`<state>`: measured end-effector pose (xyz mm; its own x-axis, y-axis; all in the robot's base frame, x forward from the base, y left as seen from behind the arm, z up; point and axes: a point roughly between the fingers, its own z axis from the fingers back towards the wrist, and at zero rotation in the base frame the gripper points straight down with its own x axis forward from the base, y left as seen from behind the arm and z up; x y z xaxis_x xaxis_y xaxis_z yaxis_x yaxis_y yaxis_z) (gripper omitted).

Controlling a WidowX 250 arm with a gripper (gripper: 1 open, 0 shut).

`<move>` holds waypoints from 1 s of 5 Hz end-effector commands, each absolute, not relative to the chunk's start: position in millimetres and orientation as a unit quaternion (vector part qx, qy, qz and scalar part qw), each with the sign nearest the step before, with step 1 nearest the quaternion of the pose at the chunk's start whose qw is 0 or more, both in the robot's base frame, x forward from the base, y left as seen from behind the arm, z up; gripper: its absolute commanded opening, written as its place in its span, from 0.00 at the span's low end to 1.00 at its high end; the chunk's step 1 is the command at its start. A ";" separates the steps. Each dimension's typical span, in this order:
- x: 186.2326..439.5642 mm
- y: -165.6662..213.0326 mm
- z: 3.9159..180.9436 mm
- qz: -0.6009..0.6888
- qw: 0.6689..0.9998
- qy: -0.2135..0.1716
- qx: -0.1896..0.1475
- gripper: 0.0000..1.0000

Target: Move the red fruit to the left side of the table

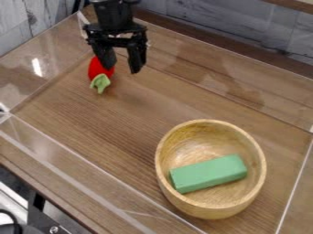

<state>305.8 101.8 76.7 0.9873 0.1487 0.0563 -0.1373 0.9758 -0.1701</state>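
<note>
Pincer stands wide open, its two dark fingers spread well apart above the far left part of the table as the view shows it. It holds nothing. The strawberry lies on the wood by the finger on the view's left side, red body toward the far edge, green cap pointing toward the near edge. That finger partly covers the red body or stands right against it; whether the two touch, I cannot tell. The other finger hangs to the right of the fruit, clear of it. The fruit sits near the clear wall on the view's left, with a strip of bare wood between them. Well apart from both, in the near right part of the view, the bowl rests on the table with the green block lying aslant inside it.
</note>
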 end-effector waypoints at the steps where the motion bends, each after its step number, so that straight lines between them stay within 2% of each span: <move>1: 321.7 99.7 100.8 0.026 0.995 -0.062 -0.069 1.00; 2: 333.7 96.3 104.6 -0.009 0.996 -0.060 -0.066 1.00; 5: 314.4 71.4 87.0 0.009 0.996 -0.067 -0.051 1.00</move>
<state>309.0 69.8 63.2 0.9980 0.0286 0.0568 -0.0212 0.9915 -0.1280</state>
